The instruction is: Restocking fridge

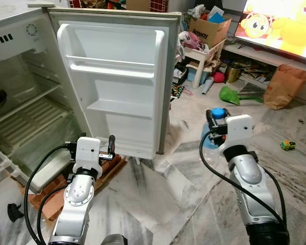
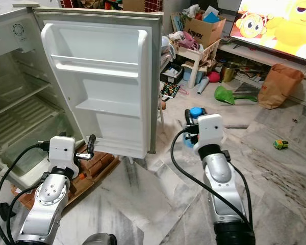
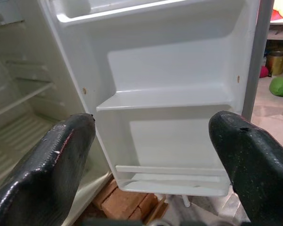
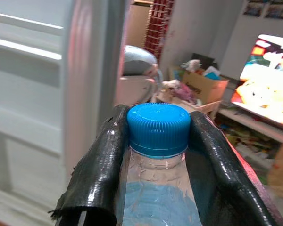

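Right wrist view shows the right gripper [image 4: 158, 155] clenched on a clear bottle [image 4: 158, 188] just under its blue cap [image 4: 158, 129] — held upright beside the open fridge door [image 1: 117, 87]. The left gripper [image 3: 151, 155] hangs spread wide, empty, before the door's lower shelf [image 3: 167, 99].

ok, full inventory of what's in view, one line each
fridge: 1, white, robot's left, open
fridge door: 1, white, swung open ahead, shelves bare
bricks: several, red, under the fridge
water bottle: 1, clear with blue cap, in right gripper
cardboard box: 1, brown, on white stand behind
paper bag: 1, brown, floor right
TV: 1, yellow cartoon, far right
toy car: 1, green-yellow, floor right
left gripper: open, facing door
right gripper: shut on bottle
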Robot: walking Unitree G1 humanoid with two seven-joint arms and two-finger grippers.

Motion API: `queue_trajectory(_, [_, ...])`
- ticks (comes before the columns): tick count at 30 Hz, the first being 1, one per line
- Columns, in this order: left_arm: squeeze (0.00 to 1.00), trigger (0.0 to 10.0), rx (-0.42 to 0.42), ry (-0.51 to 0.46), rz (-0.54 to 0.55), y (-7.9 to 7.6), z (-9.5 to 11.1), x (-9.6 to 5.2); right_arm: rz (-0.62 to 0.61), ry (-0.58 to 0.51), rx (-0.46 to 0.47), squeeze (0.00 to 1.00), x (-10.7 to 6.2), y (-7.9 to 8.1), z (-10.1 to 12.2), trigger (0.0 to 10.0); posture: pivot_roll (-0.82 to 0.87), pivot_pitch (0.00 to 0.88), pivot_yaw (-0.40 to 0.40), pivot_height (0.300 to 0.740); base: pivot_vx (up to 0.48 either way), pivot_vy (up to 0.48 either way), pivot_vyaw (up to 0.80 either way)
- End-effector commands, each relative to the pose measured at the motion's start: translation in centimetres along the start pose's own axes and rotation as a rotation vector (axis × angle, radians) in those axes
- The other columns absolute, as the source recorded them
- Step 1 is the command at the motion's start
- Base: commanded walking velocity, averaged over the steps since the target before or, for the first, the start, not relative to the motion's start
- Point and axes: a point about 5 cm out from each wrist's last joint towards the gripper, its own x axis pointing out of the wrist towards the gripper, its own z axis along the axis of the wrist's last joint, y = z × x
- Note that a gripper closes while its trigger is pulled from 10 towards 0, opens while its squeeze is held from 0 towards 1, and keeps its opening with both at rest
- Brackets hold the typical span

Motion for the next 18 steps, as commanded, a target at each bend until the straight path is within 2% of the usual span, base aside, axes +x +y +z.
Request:
queue_trajectory(1, [0.00,10.0,0.003,-0.002,0.006,0.1,0.0,-0.1,-0.001,-0.027,0.011,0.00,0.3,-0.1,0.9,10.0,0.02,0.001,-0.040,0.740,0.000,0.000,-0.80])
queue_trajectory(9, [0.00,10.0,0.020,0.018,-0.003,1.0,-0.2,-0.7,-0.011,-0.010,0.034,0.00,-0.6,0.7,0.2,10.0,0.02,0.025,0.005,0.740,0.000,0.000,-0.80])
queue_trajectory(14, [0.00,10.0,0.011,0.056,0.041,1.9,-1.0,-1.4,-0.025,0.005,0.031,0.00,-1.4,0.4,-0.3,10.0,0.02,0.019,0.014,0.740,0.000,0.000,0.00])
queue_trajectory(18, [0.00,10.0,0.013,0.061,0.037,1.9,-1.1,-1.6,-0.040,0.012,0.019,0.00,-1.3,0.6,-0.4,10.0,0.03,0.010,0.013,0.740,0.000,0.000,0.00])
